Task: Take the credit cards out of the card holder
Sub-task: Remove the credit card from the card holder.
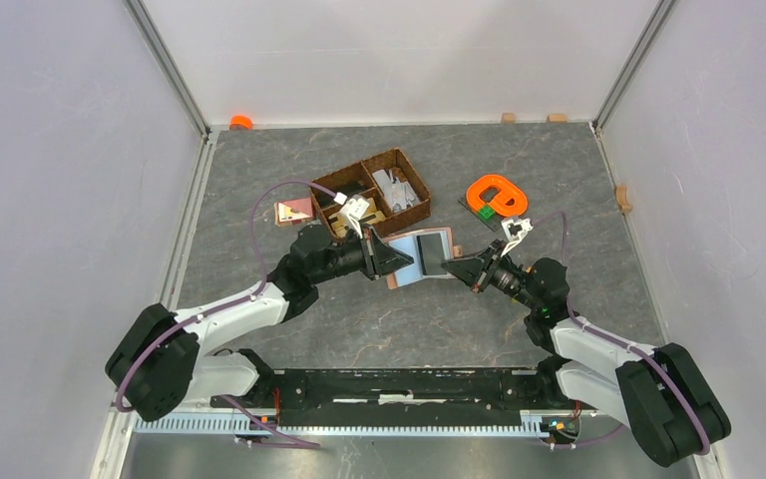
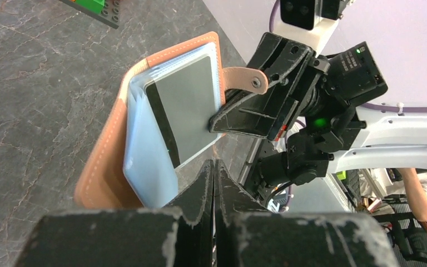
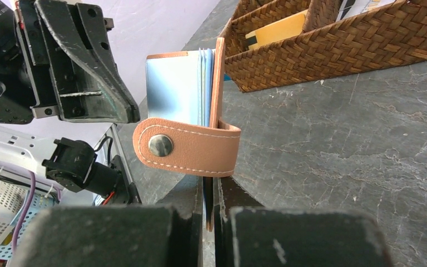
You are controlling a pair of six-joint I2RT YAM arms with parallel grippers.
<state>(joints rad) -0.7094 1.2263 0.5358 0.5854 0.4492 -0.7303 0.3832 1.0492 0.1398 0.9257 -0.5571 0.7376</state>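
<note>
The tan card holder (image 1: 421, 257) hangs open in the air between my two grippers. My right gripper (image 3: 210, 186) is shut on the edge of its tan cover (image 3: 218, 83), just under the snap tab (image 3: 186, 147). Pale blue card sleeves (image 3: 172, 89) stand inside it. In the left wrist view a grey card with a dark stripe (image 2: 192, 105) lies in one of the sleeves. My left gripper (image 2: 215, 166) is shut just below that card's edge. I see nothing between its fingers.
A brown wicker basket (image 1: 384, 190) with papers in it stands behind the card holder, close to it in the right wrist view (image 3: 333, 50). An orange toy (image 1: 497, 195) lies at the back right. A pink-and-white square piece (image 1: 292, 212) lies left of the basket.
</note>
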